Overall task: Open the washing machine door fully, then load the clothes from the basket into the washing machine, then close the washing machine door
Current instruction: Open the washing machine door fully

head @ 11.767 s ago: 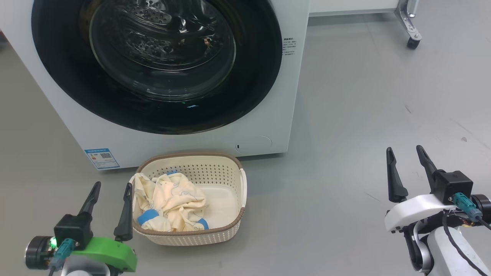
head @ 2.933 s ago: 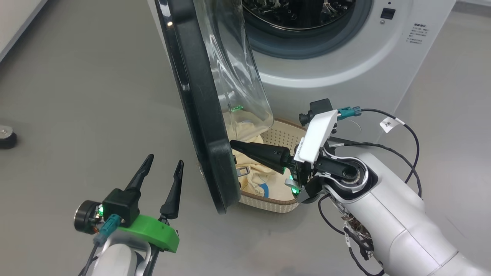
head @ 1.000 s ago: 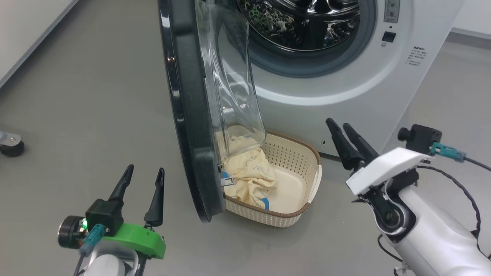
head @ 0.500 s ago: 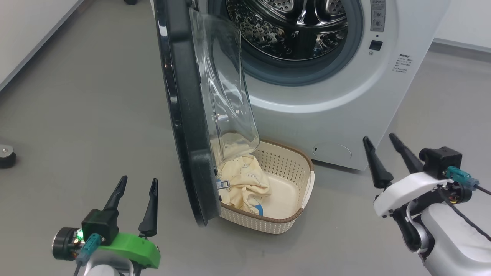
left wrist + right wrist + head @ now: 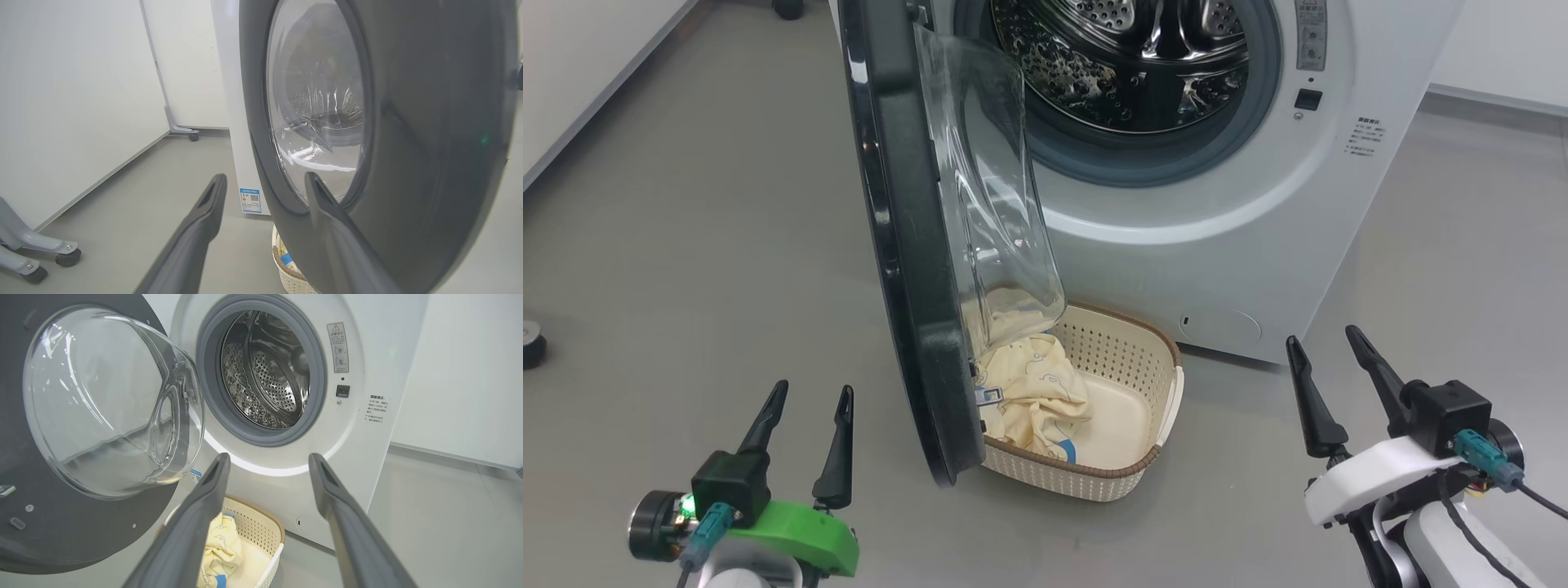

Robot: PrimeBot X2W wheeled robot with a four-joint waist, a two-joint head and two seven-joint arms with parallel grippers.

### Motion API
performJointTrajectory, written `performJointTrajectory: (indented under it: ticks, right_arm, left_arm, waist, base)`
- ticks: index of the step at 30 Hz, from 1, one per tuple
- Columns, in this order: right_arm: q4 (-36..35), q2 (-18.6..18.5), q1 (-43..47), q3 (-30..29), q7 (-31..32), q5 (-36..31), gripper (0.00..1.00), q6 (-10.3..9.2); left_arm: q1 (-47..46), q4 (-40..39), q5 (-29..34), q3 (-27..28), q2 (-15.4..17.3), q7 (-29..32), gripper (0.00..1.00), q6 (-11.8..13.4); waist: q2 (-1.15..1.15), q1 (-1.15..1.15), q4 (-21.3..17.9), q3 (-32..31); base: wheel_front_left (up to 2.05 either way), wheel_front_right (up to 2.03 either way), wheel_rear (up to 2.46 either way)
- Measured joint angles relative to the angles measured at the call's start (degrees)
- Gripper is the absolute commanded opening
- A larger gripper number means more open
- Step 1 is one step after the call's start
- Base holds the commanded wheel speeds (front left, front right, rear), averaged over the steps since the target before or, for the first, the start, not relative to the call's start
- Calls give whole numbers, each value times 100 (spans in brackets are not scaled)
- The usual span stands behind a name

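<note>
Door-opening step, unfinished: washing machine door (image 5: 907, 245) stands half-swung over the basket (image 5: 1078, 486) of clothes (image 5: 1037, 384), my left gripper (image 5: 814, 387) and right gripper (image 5: 1321, 335) both spread, empty; next, I judge, push door farther left.

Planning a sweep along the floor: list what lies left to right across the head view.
Left claw with green mount → round black-rimmed glass washing machine door → cream perforated plastic basket → right claw with white mount.

warning triangle (image 5: 336, 328), washing machine (image 5: 347, 433) front (wording illegible)
</note>
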Motion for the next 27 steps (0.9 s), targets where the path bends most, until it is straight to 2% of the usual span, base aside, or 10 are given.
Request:
performJointTrajectory:
  ticks: [11, 25, 26, 27]
  right_arm:
    - [-275, 330, 541, -397, 0, -489, 100, -2]
    - [-453, 555, 855, -720, 0, -895, 100, 1]
    - [-453, 577, 867, -726, 0, -920, 100, 4]
    - [-452, 604, 878, -731, 0, -948, 100, 15]
  left_arm:
    - [0, 2, 43, 90, 0, 0, 100, -4]
    - [-1, 30, 51, 120, 0, 0, 100, -49]
    - [-1, 35, 51, 130, 0, 0, 88, -49]
    - [-1, 46, 53, 141, 0, 0, 69, -49]
  waist:
    - [0, 0, -64, 36]
    - [0, 0, -127, -1]
    - [0, 0, -133, -10]
    - [0, 0, -140, -23]
  base:
    - [0, 0, 0]
    - [0, 0, 0]
    - [0, 0, 0]
    - [0, 0, 0]
